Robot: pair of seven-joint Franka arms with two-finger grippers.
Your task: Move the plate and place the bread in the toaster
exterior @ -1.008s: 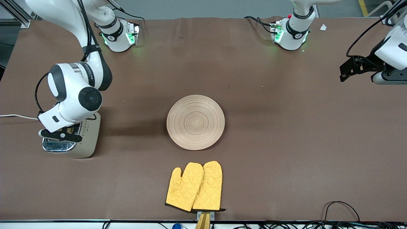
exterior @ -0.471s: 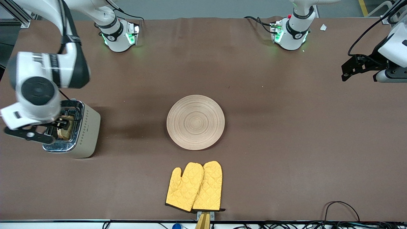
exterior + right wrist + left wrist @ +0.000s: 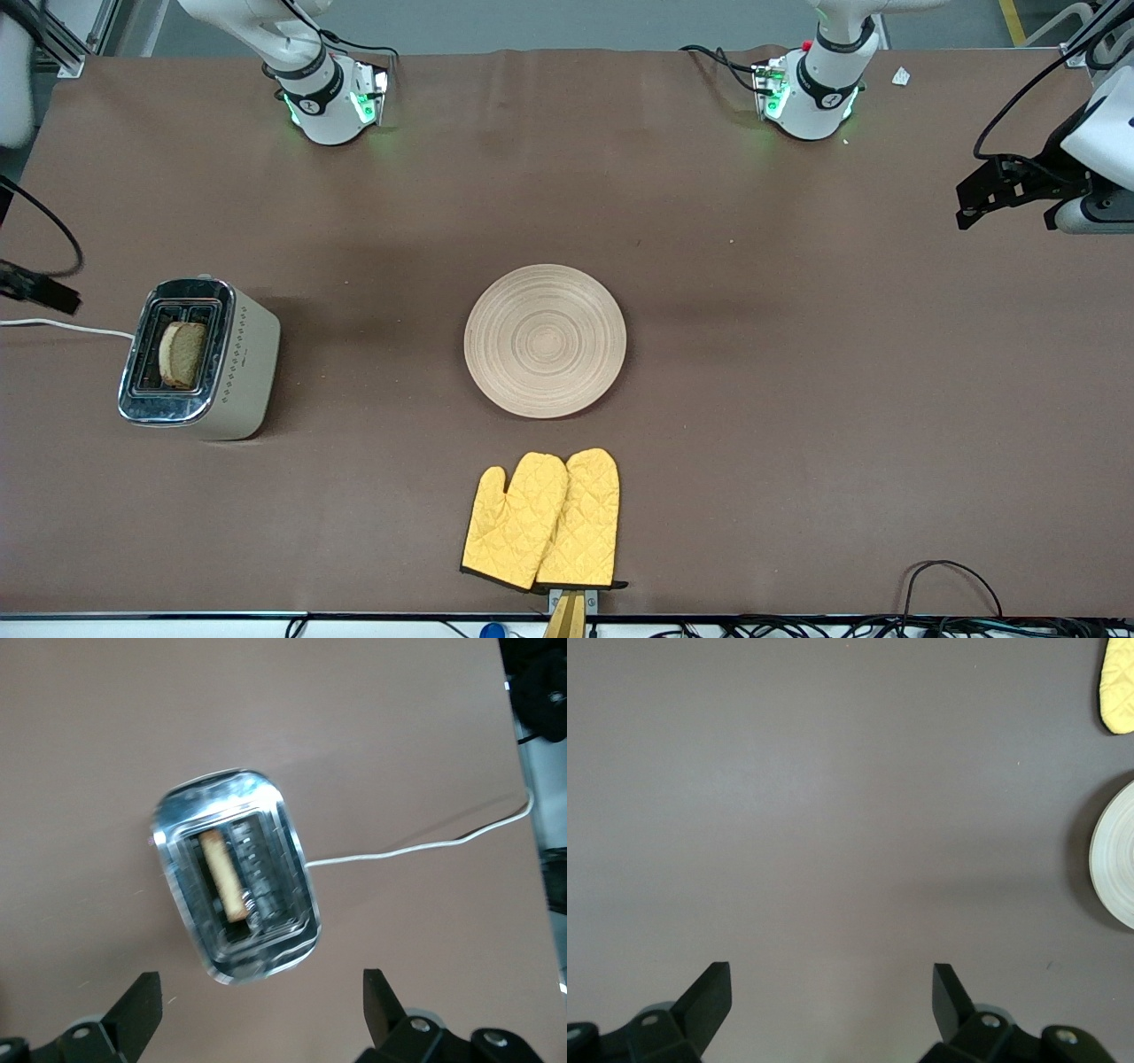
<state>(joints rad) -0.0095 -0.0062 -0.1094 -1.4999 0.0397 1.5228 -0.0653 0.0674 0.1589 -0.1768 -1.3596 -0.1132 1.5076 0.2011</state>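
Bench (image 3: 797,399): broad brown mat surface, faintly creased, running the full width; loose black cables lay along its edge nearest the front camera.

Plate (image 3: 545,340): round, flat, pale wood with concentric ring grooves; lay bare at mid-bench.

Toaster (image 3: 199,358): boxy, cream-beige, shiny chrome top, small diamond pattern down one side; stood toward the right arm's end of the bench, white cord (image 3: 62,326) trailing off the bench edge.

Oven mitts (image 3: 542,519): yellow, quilted, two overlapping; lay nearer the front camera than the plate.

Bread (image 3: 182,354): brown slice with darker crust, standing on edge in one toaster slot, top protruding.

Left hand (image 3: 831,990): fingers spread wide, holding nothing, over bare bench at the left arm's end.

Right hand (image 3: 262,997): fingers spread wide, holding nothing, high over the toaster.
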